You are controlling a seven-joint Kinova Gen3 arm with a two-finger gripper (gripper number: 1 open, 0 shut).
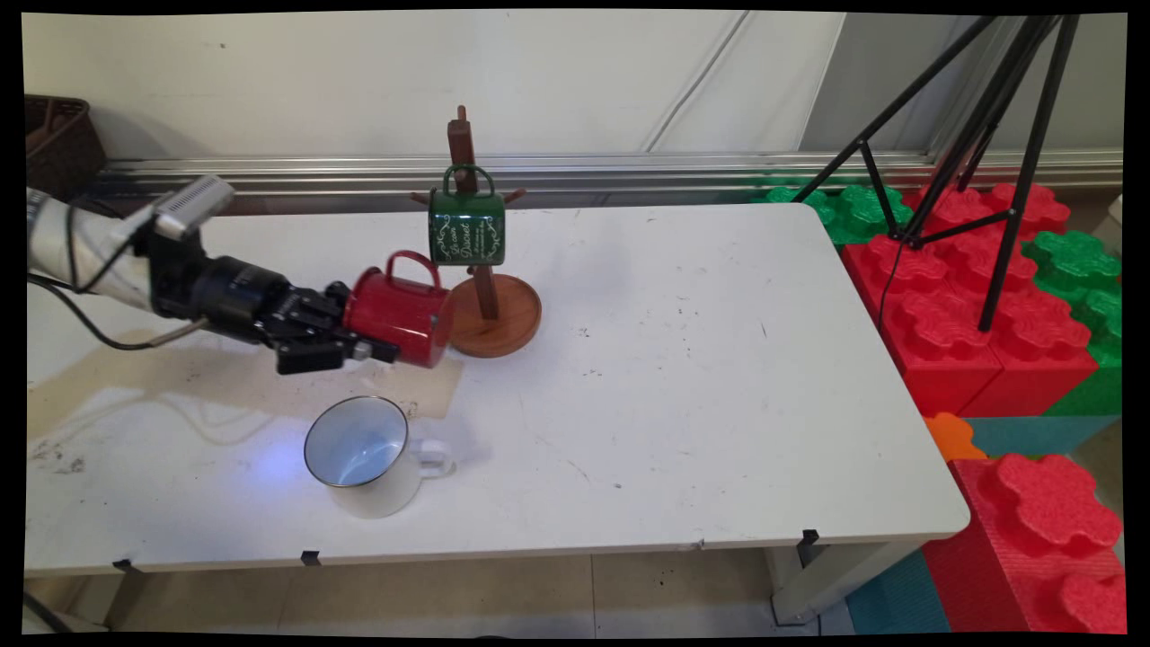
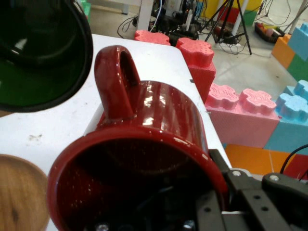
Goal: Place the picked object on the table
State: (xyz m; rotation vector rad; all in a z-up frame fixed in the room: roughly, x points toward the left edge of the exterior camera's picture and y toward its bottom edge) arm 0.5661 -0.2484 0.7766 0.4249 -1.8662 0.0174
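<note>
My gripper [image 1: 364, 328] is shut on the rim of a red mug [image 1: 400, 314], which it holds on its side above the table with the handle up. In the hand view the red mug [image 2: 144, 144] fills the middle, its mouth towards the camera, and one finger of the gripper [image 2: 216, 204] lies inside the rim. Just right of the mug stands a wooden mug tree [image 1: 492, 310] with a round base [image 2: 19, 192]. A green mug [image 1: 466, 226] hangs on one of its pegs, close above the red mug's handle [image 2: 38, 53]. A white mug [image 1: 364, 454] stands upright on the table below the gripper.
The white table [image 1: 701, 377] stretches away to the right. Red and green foam blocks [image 1: 970, 305] and a black tripod [image 1: 979, 135] stand beyond its right edge. A brown basket [image 1: 58, 135] sits at the back left. Pink foam blocks [image 2: 245, 113] lie on the floor.
</note>
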